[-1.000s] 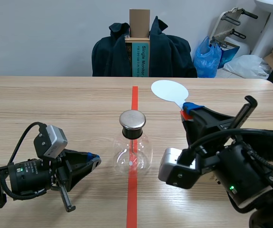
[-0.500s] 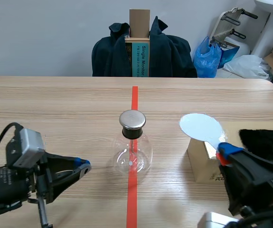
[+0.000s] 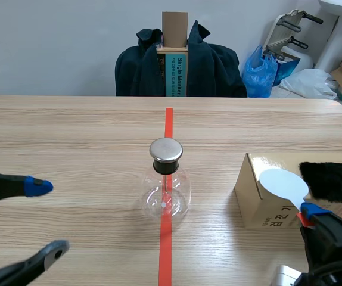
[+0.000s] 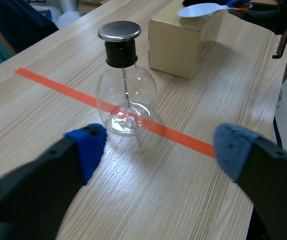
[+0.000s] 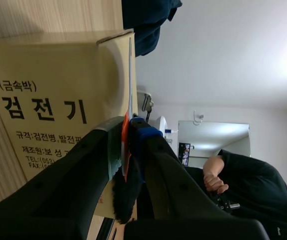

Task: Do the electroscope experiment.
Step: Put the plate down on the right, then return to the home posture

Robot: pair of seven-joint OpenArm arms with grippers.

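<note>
Left gripper (image 3: 46,220) wide open, holding nothing, at 8 o'clock of the electroscope flask (image 3: 167,185), which stands mid-table on the red tape line (image 3: 165,250). Right gripper (image 3: 307,213) clamped on the pale blue paddle (image 3: 284,183) by its handle, disc over the cardboard box (image 3: 257,208) at the flask's 3 o'clock; black fur pad (image 3: 332,180) on the box

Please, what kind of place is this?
Probably a lab or office room used for robot trials: a wooden table with a glass electroscope, a white paddle in the right gripper, and a dark jacket and a blue bag by the wall.
</note>
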